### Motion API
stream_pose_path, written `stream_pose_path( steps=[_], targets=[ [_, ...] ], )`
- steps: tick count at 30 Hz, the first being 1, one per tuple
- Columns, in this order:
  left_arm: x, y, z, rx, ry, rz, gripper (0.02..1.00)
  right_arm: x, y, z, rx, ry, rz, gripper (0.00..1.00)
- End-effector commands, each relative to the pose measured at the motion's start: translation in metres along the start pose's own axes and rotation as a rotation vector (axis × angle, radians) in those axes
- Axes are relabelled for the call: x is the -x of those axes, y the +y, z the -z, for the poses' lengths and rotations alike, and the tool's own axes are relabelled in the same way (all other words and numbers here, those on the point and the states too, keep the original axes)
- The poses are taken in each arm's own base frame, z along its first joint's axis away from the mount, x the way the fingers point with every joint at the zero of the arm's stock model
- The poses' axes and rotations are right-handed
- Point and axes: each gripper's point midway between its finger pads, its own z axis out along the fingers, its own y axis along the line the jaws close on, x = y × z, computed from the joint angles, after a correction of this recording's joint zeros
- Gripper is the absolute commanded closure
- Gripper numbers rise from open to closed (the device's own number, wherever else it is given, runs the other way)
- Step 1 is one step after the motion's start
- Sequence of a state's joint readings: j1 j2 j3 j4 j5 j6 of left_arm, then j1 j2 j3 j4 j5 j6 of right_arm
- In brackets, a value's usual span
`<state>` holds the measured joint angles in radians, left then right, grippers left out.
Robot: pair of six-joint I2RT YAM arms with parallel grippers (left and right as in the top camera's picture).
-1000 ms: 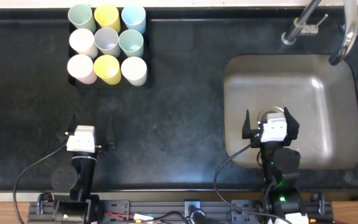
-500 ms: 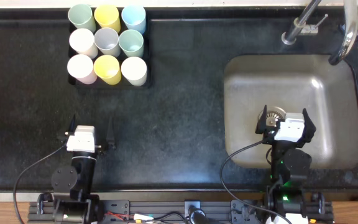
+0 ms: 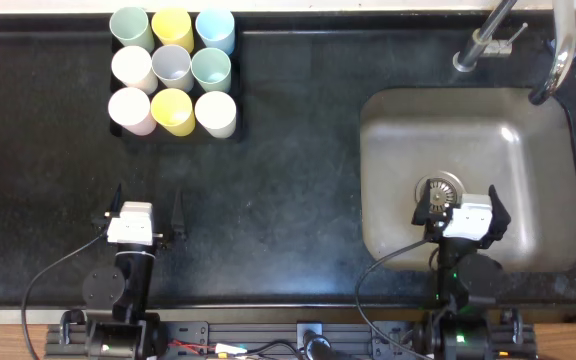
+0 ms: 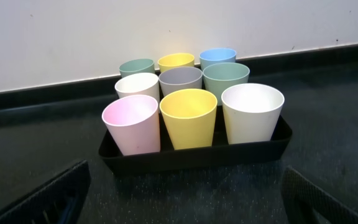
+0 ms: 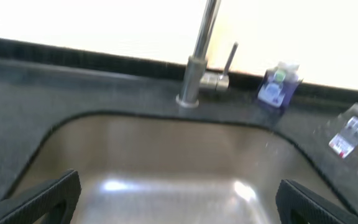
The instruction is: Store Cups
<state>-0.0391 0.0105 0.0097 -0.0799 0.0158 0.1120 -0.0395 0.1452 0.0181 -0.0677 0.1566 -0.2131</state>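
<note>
Pastel cups [image 3: 173, 67], nine of them, stand upright and open-mouthed in three rows of three inside a black tray [image 4: 197, 155] at the far left of the dark counter [image 3: 298, 180], close to the back wall. Nearest the left arm we see a pink cup [image 4: 132, 124], a yellow cup [image 4: 188, 118] and a white cup [image 4: 252, 113]. The rows behind run white, grey, green, then green, yellow, blue, and from the left wrist view little more than their rims clears the front row.

We find the left gripper [image 3: 148, 195] high over the counter, well apart from the tray, its fingers spread wide with nothing between them. The right gripper [image 3: 463, 197] hangs over the steel sink [image 3: 528, 130] beside the drain [image 3: 440, 188], fingers likewise spread and holding nothing.

In both wrist views the fingers are cut off at the picture's edge. A small blue and green item [image 5: 278, 86] beside the faucet [image 5: 197, 62] we cannot identify.
</note>
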Motion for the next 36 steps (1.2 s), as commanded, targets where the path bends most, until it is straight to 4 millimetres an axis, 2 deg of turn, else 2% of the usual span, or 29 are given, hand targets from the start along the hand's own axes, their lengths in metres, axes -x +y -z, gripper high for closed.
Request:
stream_pose_path(
  steps=[1, 6, 12, 21, 30, 36],
  targets=[
    [0.001, -0.002, 0.000, -0.009, -0.005, -0.015, 0.018, 0.011, -0.003, 0.004, -0.012, -0.065, -0.017, 0.003],
    [0.001, -0.002, 0.000, -0.009, -0.005, -0.015, 0.023, 0.028, -0.006, 0.010, -0.021, -0.141, -0.026, 0.003],
    [0.001, -0.002, 0.000, -0.009, -0.005, -0.015, 0.020, 0.026, -0.001, 0.010, -0.003, -0.133, -0.024, 0.003],
    [0.001, -0.002, 0.000, -0.009, -0.005, -0.015, 0.018, 0.029, 0.020, 0.012, 0.088, -0.144, -0.018, 0.003],
    [0.001, -0.002, 0.000, -0.009, -0.005, -0.015, 0.020, 0.029, 0.023, 0.012, 0.103, -0.145, -0.020, 0.003],
    [0.001, -0.002, 0.000, -0.009, -0.005, -0.015, 0.018, 0.028, 0.028, 0.013, 0.149, -0.129, -0.251, 0.003]
  ],
)
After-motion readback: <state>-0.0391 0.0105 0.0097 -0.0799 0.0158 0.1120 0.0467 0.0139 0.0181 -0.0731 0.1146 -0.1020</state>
